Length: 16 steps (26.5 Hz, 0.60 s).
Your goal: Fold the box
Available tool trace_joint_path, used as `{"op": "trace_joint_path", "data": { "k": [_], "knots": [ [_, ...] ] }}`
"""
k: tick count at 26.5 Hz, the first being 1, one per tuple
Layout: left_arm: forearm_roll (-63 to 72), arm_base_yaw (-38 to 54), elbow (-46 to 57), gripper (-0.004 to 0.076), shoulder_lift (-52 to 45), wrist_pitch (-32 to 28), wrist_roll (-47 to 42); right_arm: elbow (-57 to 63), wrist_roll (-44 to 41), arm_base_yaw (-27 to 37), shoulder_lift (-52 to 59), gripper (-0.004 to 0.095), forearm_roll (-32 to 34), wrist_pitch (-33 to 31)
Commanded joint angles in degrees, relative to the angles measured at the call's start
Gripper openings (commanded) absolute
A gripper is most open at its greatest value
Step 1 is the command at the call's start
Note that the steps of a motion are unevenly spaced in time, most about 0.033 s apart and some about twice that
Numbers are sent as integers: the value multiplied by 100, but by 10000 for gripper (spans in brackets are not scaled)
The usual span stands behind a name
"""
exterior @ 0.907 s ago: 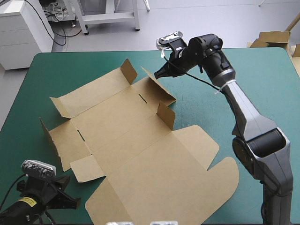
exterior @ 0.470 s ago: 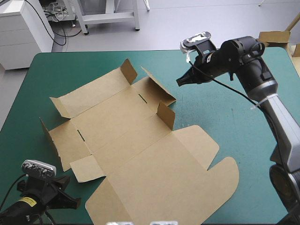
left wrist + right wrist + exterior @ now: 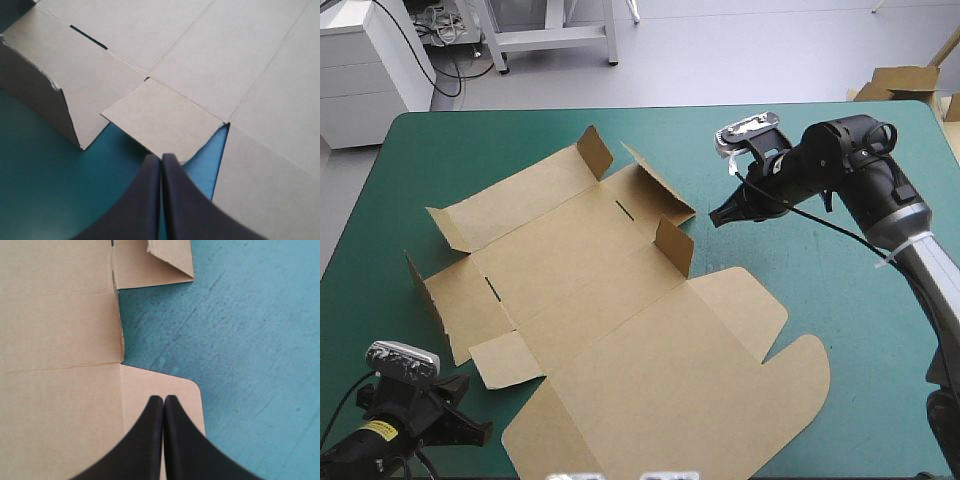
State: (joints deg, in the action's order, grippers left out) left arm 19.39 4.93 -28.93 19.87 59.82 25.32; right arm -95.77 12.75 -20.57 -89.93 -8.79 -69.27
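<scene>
One thing isn't budging at all: the table point(image 3: 820, 130) with its teal-green cover is carrying the box point(image 3: 610, 310) exactly as it was a moment ago. It's a cut brown sheet lying mostly flat across the middle and left of the table, reaching down to the near edge. The lid point(image 3: 690, 390) is lying flat at the near right, and only a few bits along the far and left sides are tipping up. None of them is sitting any differently than just before, so I'm reading that as no fold gained yet.

What's actually changing is my right arm point(image 3: 865, 190). A moment ago it was up against the far flap point(image 3: 655, 185). It swung off to the right, and now it's barely moving. That's leaving my right gripper point(image 3: 720, 217) hanging near the box's right edge, apart from the board as far as I can tell. Its fingers are pressing together into one point and carrying nothing. From that wrist I'm looking down on the lid's rounded tab point(image 3: 175, 390), just ahead of the tips.

My left gripper point(image 3: 480, 432) is sitting at the near left corner, same spot as before. It's also pinched together and empty, pointing at a small flap point(image 3: 162, 117) lying flat just ahead of it.

So I'm guessing I'm giving up on the far flap for now and lining up on the right side instead. Early days, basically every wall is still waiting.
</scene>
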Motion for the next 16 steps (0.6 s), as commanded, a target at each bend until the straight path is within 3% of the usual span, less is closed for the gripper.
{"op": "trace_joint_path", "data": {
  "k": [1,16],
  "knots": [
    [183,-2,-166,-8,66,-267,4,-132,181,25,268,-22,-214,218],
    [183,-2,-166,-8,66,-267,4,-132,260,25,268,-12,-140,250]
  ]
}}
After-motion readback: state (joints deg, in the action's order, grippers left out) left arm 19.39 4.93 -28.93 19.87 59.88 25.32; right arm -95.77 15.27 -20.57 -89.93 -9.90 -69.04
